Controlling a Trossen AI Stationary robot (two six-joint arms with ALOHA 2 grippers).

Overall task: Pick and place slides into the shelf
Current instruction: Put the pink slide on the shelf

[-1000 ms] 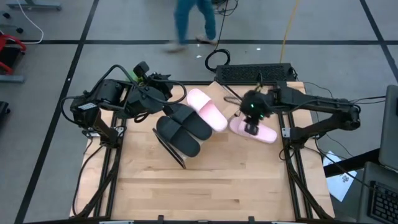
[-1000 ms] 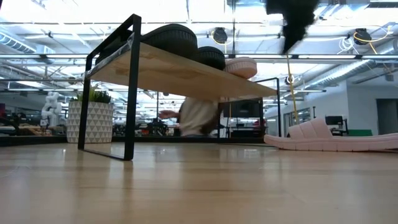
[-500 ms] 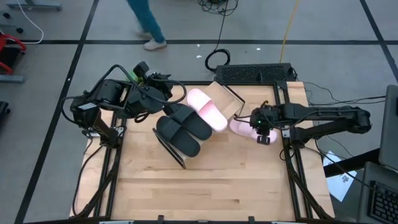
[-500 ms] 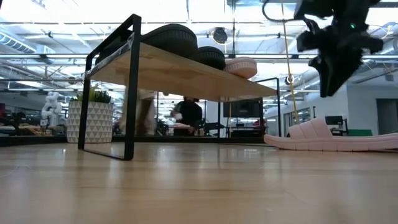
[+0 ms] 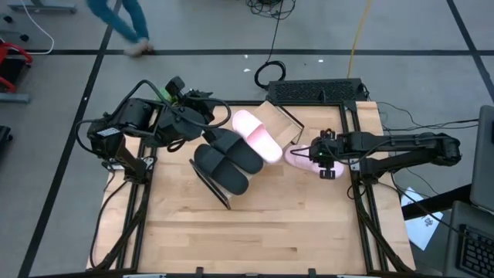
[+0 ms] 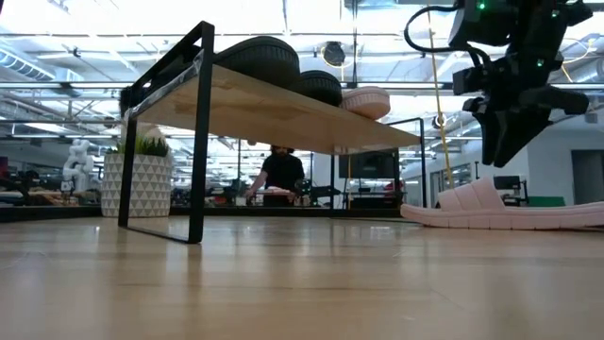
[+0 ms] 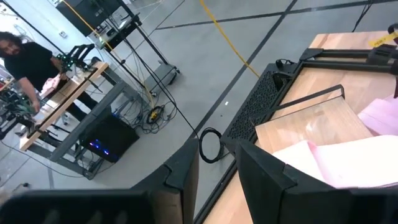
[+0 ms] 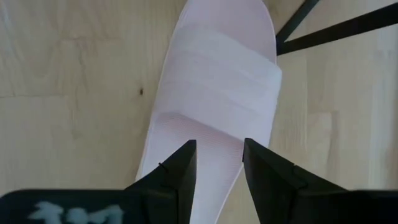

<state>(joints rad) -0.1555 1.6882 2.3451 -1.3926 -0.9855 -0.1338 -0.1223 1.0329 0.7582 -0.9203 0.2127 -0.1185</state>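
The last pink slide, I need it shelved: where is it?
The pink slide lies on the table right of the shelf, directly under the right gripper.

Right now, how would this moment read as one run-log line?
on light wooden shelf: two black foam slides, one pale pink slide | right gripper: open above second pink slide on table | left gripper: by shelf, empty

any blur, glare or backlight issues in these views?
High view: person walking past the table is motion-blurred. Low view: bright ceiling lights backlight the shelf and leave the right gripper a dark silhouette. Right wrist view: pink slide sharp, evenly lit.
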